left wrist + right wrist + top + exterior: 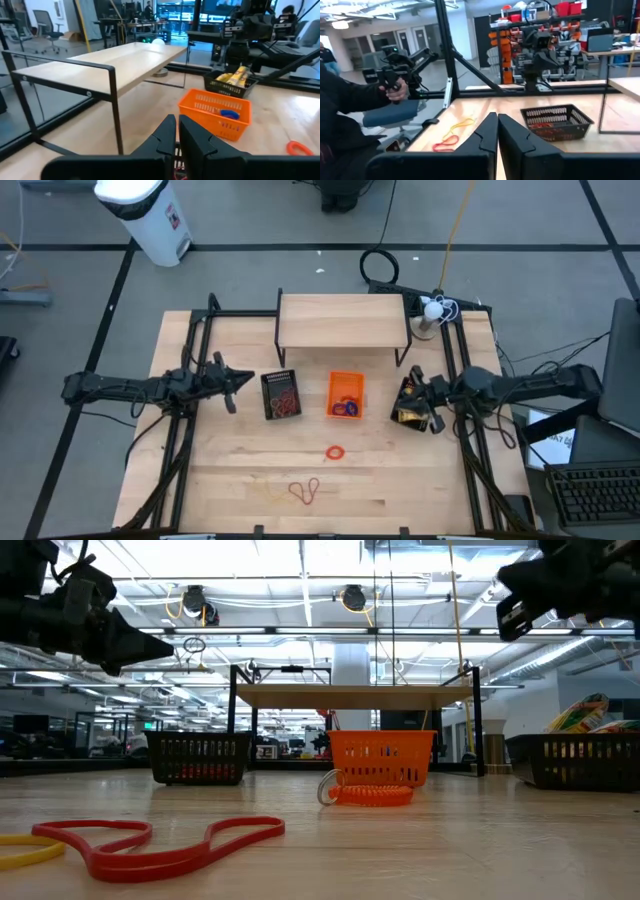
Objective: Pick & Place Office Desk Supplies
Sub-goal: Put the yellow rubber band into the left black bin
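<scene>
Red rubber bands lie in a black basket point(281, 394). An orange basket point(346, 394) holds purple and blue rings point(230, 114). A second black basket point(408, 408) holds yellow packets point(235, 76). Loose on the table are a red ring point(335, 451), a red rubber band point(305, 492) and a yellow band point(265, 488). My left gripper point(240, 377) hovers shut and level, left of the first black basket. My right gripper point(415, 383) hovers shut above the packet basket, pointing toward the table's left. Neither gripper has anything between its fingers.
A low wooden shelf on a black frame point(343, 320) stands at the table's far middle, behind the baskets. Black frame rails run along both table sides. A person point(350, 100) sits beyond the table's near edge, hand on a control handle.
</scene>
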Controlling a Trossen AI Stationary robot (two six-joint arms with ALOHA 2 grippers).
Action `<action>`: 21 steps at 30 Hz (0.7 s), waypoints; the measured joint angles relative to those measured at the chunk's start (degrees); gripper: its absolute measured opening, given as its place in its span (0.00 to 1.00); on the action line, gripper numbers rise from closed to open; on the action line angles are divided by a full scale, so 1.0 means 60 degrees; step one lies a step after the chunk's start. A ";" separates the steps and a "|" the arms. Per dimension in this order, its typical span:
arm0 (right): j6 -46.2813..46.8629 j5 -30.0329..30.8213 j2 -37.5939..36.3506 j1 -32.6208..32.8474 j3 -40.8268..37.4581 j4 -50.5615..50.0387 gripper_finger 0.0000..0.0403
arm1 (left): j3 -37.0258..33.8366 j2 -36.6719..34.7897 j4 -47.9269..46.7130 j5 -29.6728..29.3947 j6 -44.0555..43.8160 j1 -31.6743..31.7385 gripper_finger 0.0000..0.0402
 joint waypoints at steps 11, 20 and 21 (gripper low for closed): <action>0.0066 -0.0341 -0.0398 -0.0955 -0.0860 0.0864 0.00 | 0.0000 0.0000 -0.0443 -0.0187 -0.0369 0.0015 0.05; -0.0334 0.0623 -0.0634 -0.0971 -0.1116 0.0866 0.00 | 0.0073 0.0000 -0.1320 0.0520 -0.0865 -0.0048 0.01; -0.0437 0.0626 -0.0640 -0.0971 -0.1116 0.0863 0.00 | 0.0091 0.0000 -0.1312 0.0536 -0.0868 -0.0091 0.01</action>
